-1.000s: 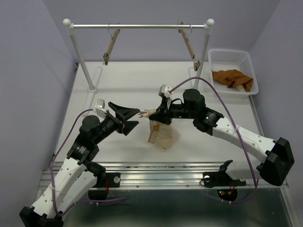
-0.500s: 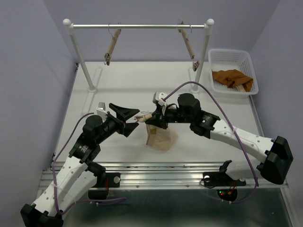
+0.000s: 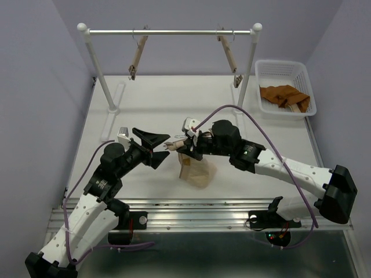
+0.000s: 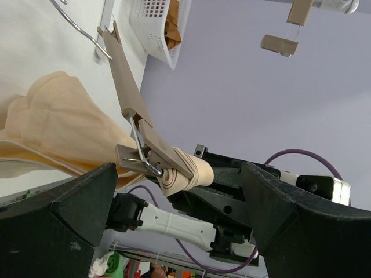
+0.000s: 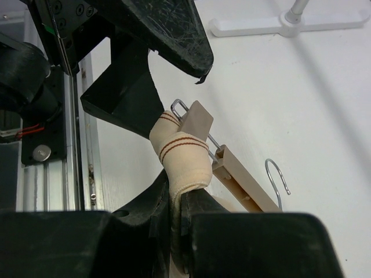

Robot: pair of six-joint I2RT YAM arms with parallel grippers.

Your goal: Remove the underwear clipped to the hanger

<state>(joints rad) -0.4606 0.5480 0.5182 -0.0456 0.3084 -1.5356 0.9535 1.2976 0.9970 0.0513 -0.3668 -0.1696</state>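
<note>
The pale beige cloth briefs (image 3: pixel 196 169) hang just below the right gripper (image 3: pixel 185 145), pinched tight on their waistband, while the tan wooden hanger (image 4: pixel 124 81) points lengthwise away from the wide-spread, empty left gripper (image 3: pixel 164 146), its wire-sprung clip (image 4: pixel 152 155) seemingly between those jaws.

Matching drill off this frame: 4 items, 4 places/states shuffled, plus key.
Column 1
1. left gripper
2. right gripper
3. orange underwear
4. beige underwear

Column 2
a. lying in the white basket
b. jaws wide open, holding nothing
c. shut on the beige underwear at its striped band
d. clipped to a wooden hanger

Pairs: 1-b, 2-c, 3-a, 4-d
</note>
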